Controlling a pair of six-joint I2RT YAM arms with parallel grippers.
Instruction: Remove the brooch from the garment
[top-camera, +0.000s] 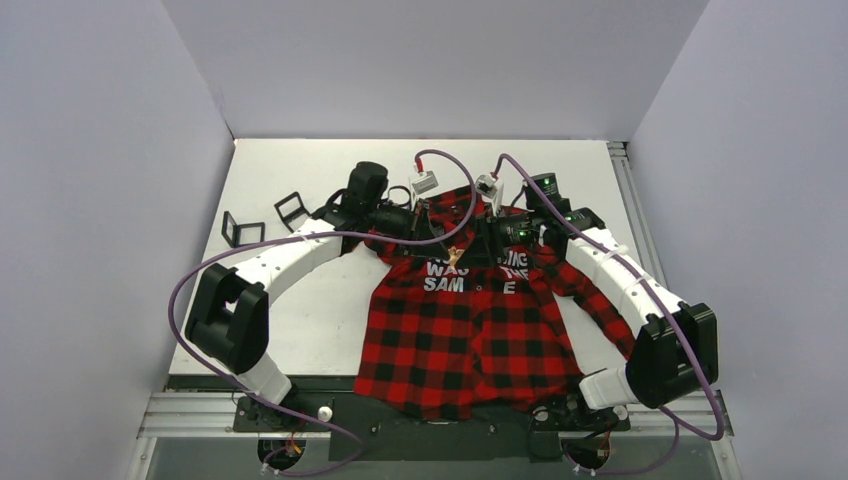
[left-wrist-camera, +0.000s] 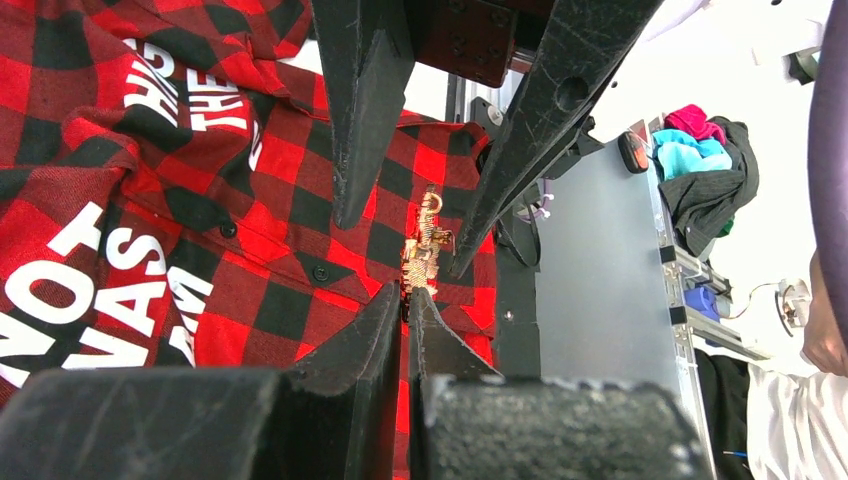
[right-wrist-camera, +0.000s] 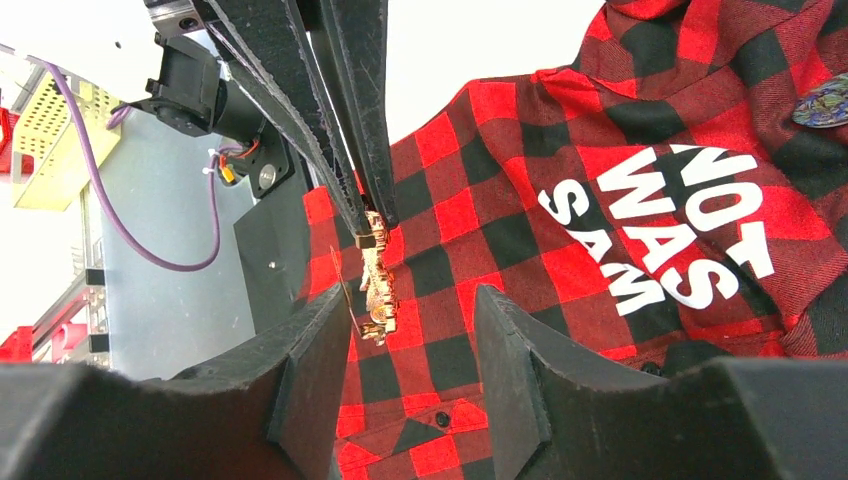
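The garment (top-camera: 470, 330), a red-and-black check shirt with white letters, lies flat between the arms. The brooch (top-camera: 456, 257) is a small gold jagged pin over the chest. My left gripper (left-wrist-camera: 405, 296) is shut on one end of the brooch (left-wrist-camera: 425, 245), and the rest sticks out past the fingertips above the fabric. In the right wrist view the brooch (right-wrist-camera: 378, 285) hangs from those shut fingers, its thin pin wire showing beside it. My right gripper (right-wrist-camera: 415, 300) is open, its left finger (right-wrist-camera: 325, 340) right beside the brooch. I cannot tell whether the pin still passes through the cloth.
Two small black frames (top-camera: 240, 228) (top-camera: 290, 210) stand on the white table left of the shirt. Two small grey-white wrist cameras with purple cables sit on the grippers near the collar. A bluish patch (right-wrist-camera: 825, 105) sits near the collar.
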